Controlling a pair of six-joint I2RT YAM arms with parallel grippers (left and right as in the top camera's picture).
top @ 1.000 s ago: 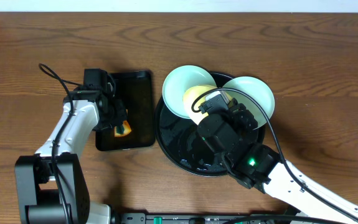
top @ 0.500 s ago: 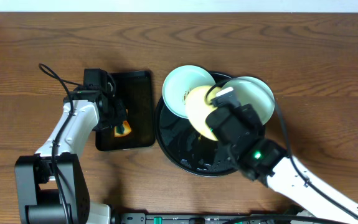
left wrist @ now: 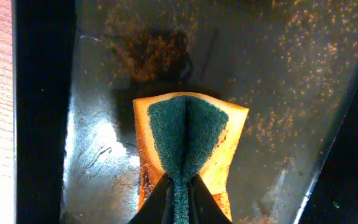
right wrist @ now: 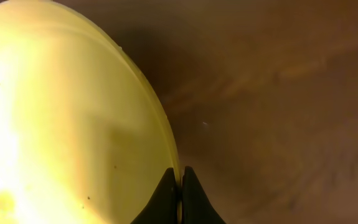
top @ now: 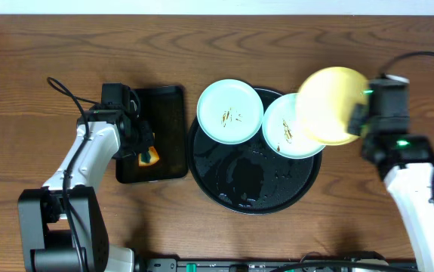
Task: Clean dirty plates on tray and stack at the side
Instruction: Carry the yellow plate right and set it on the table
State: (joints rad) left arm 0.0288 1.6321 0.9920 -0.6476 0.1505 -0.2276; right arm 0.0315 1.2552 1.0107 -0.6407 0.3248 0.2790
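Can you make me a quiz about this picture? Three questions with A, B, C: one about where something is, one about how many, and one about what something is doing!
1. Where is the sponge?
A. over the small black tray
B. on a plate
C. on the bare wood

2. How many plates are pale blue?
A. one
B. two
C. four

3. What is happening to the yellow plate?
A. it lies flat on the wood
B. the right gripper holds it by its edge
C. it sits under another plate

Answers:
1 A: the left gripper pinches it above that tray's speckled bottom.
2 B: the left blue plate overlaps the round tray's edge, and the right blue plate does too.
3 B: the fingers are closed on its rim.
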